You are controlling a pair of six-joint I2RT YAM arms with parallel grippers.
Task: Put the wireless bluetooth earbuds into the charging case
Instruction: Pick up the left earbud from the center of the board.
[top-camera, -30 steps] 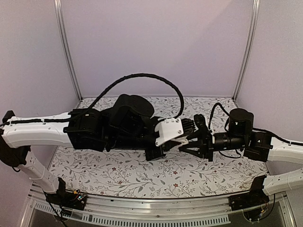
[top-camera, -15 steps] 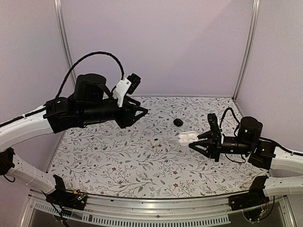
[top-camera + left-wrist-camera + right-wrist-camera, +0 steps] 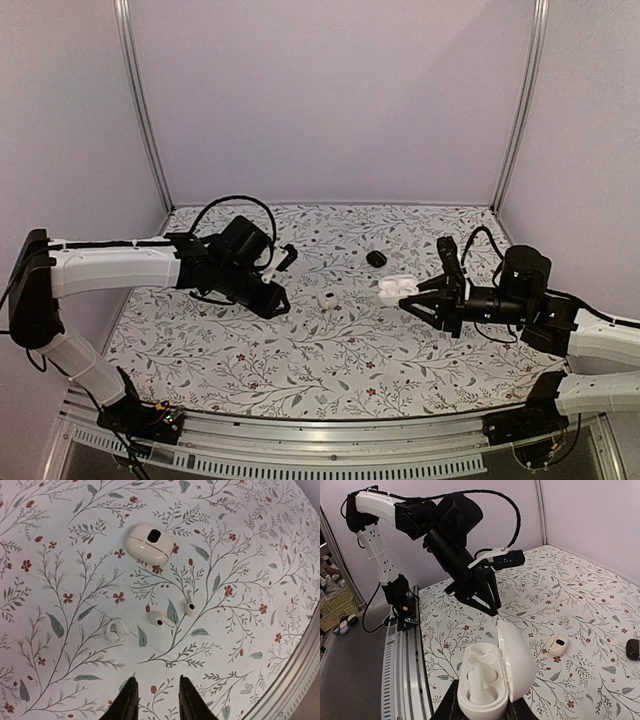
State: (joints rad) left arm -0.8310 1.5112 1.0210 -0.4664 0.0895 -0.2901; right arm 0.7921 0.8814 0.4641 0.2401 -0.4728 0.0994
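Left gripper (image 3: 157, 694) — narrowly parted, empty — is descending from high toward white earbuds (image 3: 161, 620) at left, readying a pickup; right gripper (image 3: 412, 298) is clamping the open charging case (image 3: 490, 680).

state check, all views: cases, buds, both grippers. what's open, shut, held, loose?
open white case: lid up, held off the table
right gripper: shut on the open white case
left gripper: open, empty, over the table
small white case: closed, lying on the table
black case: on the table, looks closed
white earbuds: three loose on the table, in no case
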